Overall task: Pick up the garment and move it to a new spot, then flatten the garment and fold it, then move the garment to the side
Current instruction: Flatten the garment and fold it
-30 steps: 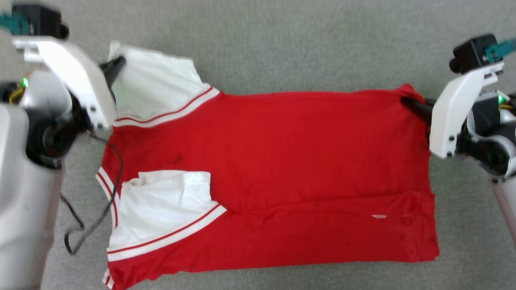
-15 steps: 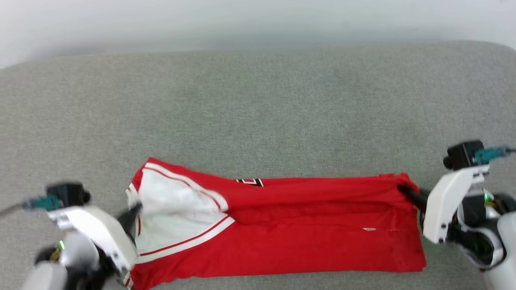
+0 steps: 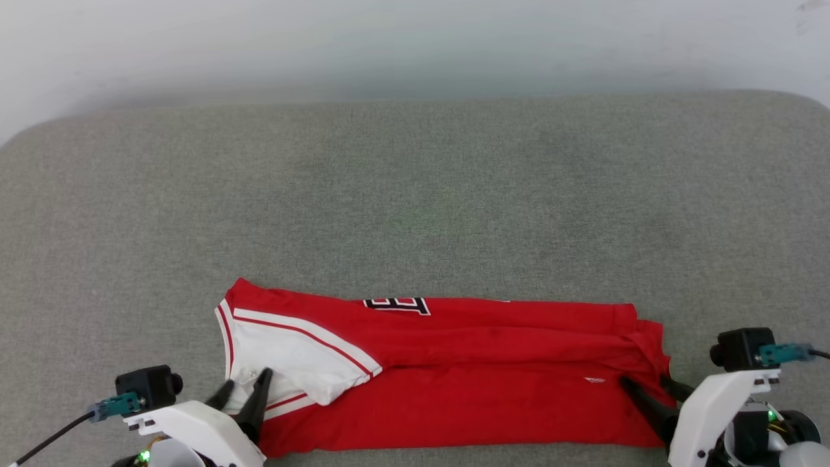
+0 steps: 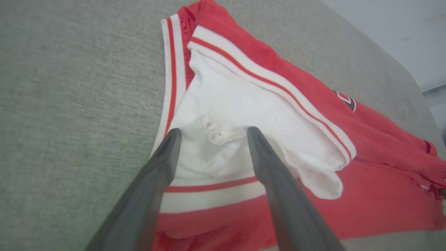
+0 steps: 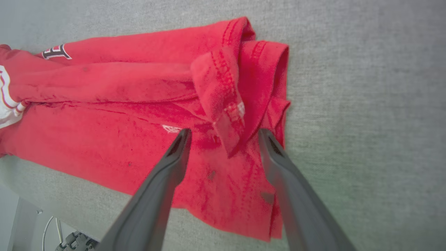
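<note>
a grey, cloth-covered worktop [image 3: 415, 194] spreads wide. the garment [image 3: 467, 402] lies along its near edge, folded into a long red band running left to right. its white, red-striped sleeve [image 3: 292, 353] sits on top at the left end. the left gripper [image 3: 246, 379] is over that sleeve, jaws spread and holding nothing. the right gripper [image 3: 644, 379] is over the turned-over hem [image 5: 223, 101] at the right end, jaws likewise released. a strip of black print [image 3: 397, 305] peeks out at the far fold.
</note>
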{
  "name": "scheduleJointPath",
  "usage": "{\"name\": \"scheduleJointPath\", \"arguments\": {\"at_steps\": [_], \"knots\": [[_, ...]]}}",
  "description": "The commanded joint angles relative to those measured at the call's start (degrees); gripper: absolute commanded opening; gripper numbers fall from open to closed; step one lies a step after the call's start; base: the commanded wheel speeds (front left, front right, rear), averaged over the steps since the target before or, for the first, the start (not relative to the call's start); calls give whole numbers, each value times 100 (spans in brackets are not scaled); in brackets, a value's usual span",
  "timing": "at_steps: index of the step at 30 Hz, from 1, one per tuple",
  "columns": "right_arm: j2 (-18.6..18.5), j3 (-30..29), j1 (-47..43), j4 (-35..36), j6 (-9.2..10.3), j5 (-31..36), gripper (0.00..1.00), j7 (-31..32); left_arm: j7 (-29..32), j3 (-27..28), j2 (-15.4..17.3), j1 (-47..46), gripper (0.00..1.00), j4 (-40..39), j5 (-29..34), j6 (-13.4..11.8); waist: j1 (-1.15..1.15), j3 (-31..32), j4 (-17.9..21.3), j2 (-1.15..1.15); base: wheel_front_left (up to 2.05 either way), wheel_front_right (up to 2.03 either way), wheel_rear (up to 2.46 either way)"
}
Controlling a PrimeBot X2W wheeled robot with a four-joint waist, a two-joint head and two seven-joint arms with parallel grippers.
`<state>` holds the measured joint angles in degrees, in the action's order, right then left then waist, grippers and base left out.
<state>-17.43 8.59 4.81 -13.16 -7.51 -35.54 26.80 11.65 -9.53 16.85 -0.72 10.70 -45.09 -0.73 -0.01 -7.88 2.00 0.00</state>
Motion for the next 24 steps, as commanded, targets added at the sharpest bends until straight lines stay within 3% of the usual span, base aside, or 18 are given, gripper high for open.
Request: {"name": "scheduleJointPath", "arguments": {"at_steps": [1, 5, 10, 18, 24], "knots": [[6, -33, -86, 73, 4, 34, 100, -89, -122, 9, 4, -8, 100, -43, 86, -34, 1, 52, 10, 0, 0, 0, 0], [-9, -323, -283, 454, 4, 69, 100, -362, -724, 23, -38, -53, 100, -325, 522, -252, 1, 230, 32, 0, 0, 0, 0], [-115, -864, -302, 817, 4, 146, 100, -147, -1250, -68, -79, -125, 100, -770, 1042, -529, 1, 405, 43, 0, 0, 0, 0], [-206, -1741, -193, 1128, 4, 313, 100, 909, -1926, -356, -63, -267, 100, -1289, 1876, -792, 1, 378, -129, 0, 0, 0, 0], [-2, -1776, -127, 1104, 4, 320, 100, 1652, -2136, -599, -193, -403, 100, -1600, 2215, -918, 1, 76, -410, 0, 0, 0, 0]]}}
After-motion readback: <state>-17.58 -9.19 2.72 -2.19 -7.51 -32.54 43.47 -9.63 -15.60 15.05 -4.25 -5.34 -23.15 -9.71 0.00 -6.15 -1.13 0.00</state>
